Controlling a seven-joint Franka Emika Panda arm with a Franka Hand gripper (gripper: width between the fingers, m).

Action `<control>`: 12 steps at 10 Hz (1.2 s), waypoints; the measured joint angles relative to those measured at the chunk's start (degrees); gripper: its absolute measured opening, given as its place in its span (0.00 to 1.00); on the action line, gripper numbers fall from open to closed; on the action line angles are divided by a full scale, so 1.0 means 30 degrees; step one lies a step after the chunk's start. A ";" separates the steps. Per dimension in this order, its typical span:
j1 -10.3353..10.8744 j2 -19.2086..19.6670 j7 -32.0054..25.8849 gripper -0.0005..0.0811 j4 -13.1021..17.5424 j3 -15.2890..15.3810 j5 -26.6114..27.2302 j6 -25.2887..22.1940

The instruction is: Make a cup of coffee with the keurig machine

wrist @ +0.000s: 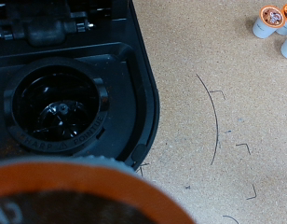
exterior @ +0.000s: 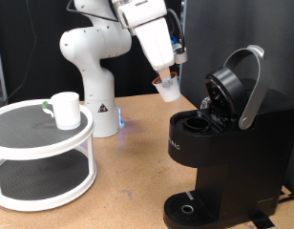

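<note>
The robot arm (exterior: 90, 52) is glossy white, made of thick rounded segments with smooth bulging joints. Its base column carries a small black triangular marking, and a faint blue light shows low beside the base. The hand (exterior: 166, 78) has a white boxy body with dark cables and dark parts along its side.

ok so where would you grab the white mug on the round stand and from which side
Take the white mug by its rim or body, coming down from above. It stands upright with its mouth open at the top, alone on the top tier of the round white stand, so nothing blocks a vertical approach. Its handle points toward the exterior view's left, so close the fingers across the wall away from it. The hand now holds a pod.
</note>
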 joint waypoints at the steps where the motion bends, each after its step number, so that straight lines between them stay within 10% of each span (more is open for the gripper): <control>1: 0.0000 0.0001 -0.0294 0.53 -0.0016 -0.0018 0.0000 -0.0090; 12: 0.0632 0.0200 0.0164 0.53 -0.1908 0.1950 0.0370 0.2213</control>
